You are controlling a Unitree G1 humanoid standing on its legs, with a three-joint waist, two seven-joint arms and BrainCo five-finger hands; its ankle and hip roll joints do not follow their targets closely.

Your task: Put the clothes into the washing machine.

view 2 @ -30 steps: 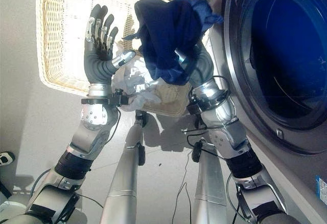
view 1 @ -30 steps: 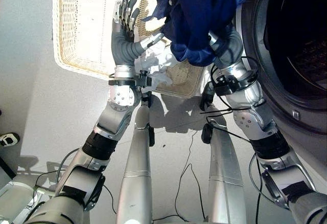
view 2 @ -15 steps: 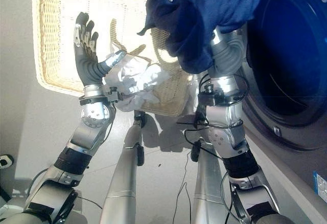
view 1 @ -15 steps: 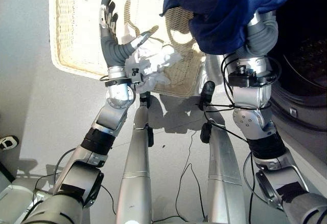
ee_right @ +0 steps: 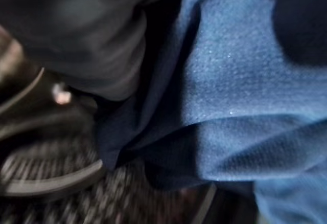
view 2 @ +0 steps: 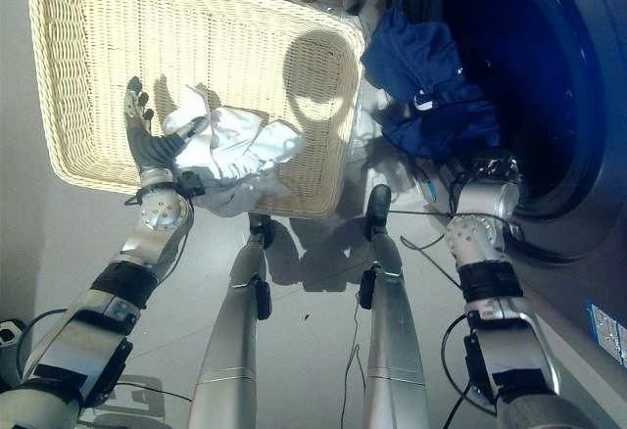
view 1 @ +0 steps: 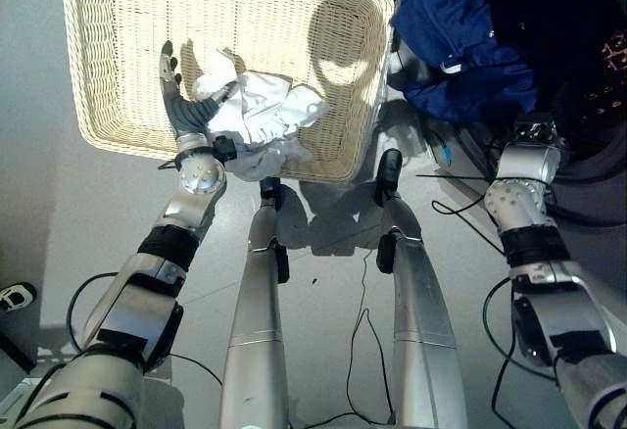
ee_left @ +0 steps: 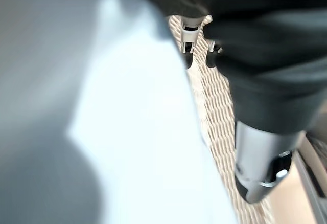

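Item: navy blue garment (view 2: 426, 81), bunched, lying across the lower lip of the washing machine's (view 2: 578, 145) door opening, part inside the dark drum, part hanging over the rim. Right hand: buried beneath the cloth; I cannot tell whether its fingers grip or have let go, and the right wrist view gives me blue fabric close against the dark cover and nothing clearer. Left hand (view 1: 179, 106): fingers straight and relaxed, holding nothing, raised over the wicker laundry basket (view 1: 108, 47) just beside the crumpled white garment (view 1: 265, 116) lying inside it. Handling note, my judgement: I would push the right arm deeper until the whole bundle clears the rim, release only then, and draw back slowly so no fold trails out. White garment next; the left hand is well placed.
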